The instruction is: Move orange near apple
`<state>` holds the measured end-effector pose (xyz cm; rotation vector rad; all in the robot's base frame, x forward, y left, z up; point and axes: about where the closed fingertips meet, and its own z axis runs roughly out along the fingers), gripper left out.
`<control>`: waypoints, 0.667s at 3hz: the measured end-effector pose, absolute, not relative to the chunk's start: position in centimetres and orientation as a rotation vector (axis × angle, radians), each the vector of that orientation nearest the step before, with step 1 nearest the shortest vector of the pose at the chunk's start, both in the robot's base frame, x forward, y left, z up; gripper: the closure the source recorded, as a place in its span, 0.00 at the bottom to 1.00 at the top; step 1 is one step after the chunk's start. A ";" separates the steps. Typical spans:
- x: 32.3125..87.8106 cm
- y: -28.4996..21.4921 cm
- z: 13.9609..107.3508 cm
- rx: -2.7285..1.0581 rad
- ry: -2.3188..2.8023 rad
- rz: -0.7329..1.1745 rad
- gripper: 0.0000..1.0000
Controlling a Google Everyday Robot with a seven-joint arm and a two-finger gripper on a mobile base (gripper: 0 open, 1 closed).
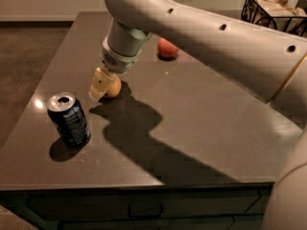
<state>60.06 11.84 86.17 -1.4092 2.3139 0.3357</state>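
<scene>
tbl (201, 128) dark top | soda can (69, 120) front-L, upright | orange (114, 86) mid-L | apple (167, 48) far ctr | end effector (101, 87) at orange

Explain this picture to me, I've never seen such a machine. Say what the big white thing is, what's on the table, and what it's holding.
The big white shape is a robot arm, seen by a single camera looking down on a dark table. At the arm's end is the tool, the part that grasps. It is low over the table, right against an orange. Whether it actually grips the orange, I cannot tell. An apple lies farther back, and a soda can stands upright at the front left.
</scene>
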 end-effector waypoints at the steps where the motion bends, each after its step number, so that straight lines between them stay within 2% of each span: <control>1: 60.4 11.5 86.7 -1.403 2.303 0.356 0.46; 2: 60.9 10.3 87.4 -1.390 2.294 0.348 0.68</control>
